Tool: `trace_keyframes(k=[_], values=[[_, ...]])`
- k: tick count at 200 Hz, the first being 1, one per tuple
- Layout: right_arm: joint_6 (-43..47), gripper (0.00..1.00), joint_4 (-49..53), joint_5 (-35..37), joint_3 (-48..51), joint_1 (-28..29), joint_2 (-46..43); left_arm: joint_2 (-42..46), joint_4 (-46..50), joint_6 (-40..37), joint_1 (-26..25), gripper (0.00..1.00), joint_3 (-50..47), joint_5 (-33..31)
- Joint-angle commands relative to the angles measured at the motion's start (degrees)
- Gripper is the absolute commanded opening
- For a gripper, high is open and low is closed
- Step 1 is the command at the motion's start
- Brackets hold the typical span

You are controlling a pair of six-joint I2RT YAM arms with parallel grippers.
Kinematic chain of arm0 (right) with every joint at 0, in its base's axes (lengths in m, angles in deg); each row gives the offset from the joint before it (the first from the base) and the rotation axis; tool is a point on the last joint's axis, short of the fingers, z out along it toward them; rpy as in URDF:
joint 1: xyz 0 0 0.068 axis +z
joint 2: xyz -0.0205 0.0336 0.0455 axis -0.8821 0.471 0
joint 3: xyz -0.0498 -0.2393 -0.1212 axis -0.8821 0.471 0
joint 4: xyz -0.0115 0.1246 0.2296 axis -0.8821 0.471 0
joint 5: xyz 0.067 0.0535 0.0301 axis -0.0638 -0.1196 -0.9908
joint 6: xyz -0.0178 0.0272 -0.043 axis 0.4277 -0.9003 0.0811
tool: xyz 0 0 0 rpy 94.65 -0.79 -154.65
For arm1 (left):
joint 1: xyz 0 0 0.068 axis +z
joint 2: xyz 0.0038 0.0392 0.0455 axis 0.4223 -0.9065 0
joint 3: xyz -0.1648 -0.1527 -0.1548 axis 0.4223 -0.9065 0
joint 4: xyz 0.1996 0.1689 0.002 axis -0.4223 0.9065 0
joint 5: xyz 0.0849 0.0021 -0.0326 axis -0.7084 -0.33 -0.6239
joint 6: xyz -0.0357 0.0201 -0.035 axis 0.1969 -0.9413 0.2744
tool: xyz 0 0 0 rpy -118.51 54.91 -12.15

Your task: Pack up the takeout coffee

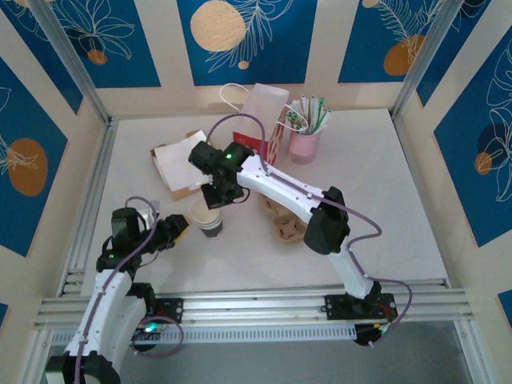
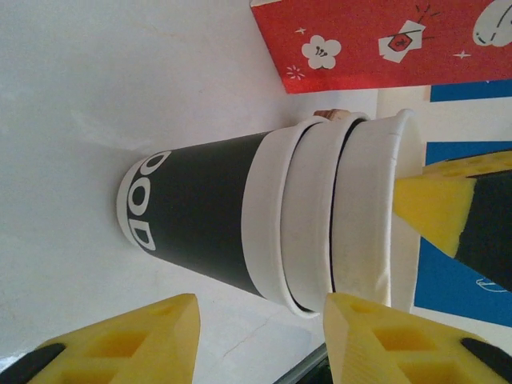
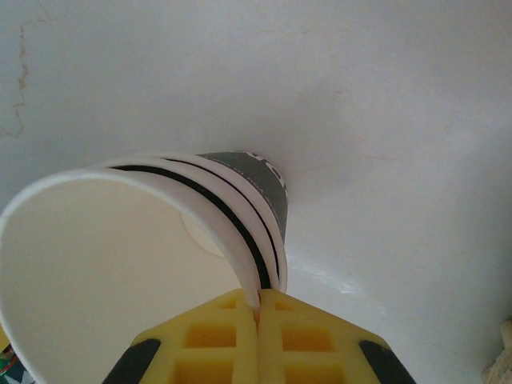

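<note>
The right gripper (image 3: pixel 258 310) pinches the rim of the paper cup (image 3: pixel 104 264); the left gripper (image 1: pixel 181 230) stands spread beside it.

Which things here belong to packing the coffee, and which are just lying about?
Job: takeout coffee cup, rim pinched by the right tool; left tool, open beside it; probably the paper bag and cardboard cup carrier.
Lying about: pink cup of straws; brown cardboard piece with white paper.
</note>
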Motion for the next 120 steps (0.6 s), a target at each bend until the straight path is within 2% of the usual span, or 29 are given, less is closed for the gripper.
trace_keyframes(k=[1, 120], values=[[0.4, 0.0, 0.5, -4.4, 0.2, -0.6, -0.6, 1.1, -2.1, 1.2, 0.7, 0.48, -0.8, 1.1], [0.3, 0.0, -0.7, -5.7, 2.5, -0.9, -1.3, 0.2, -10.5, 4.4, 0.7, 0.53, -4.6, 2.7]])
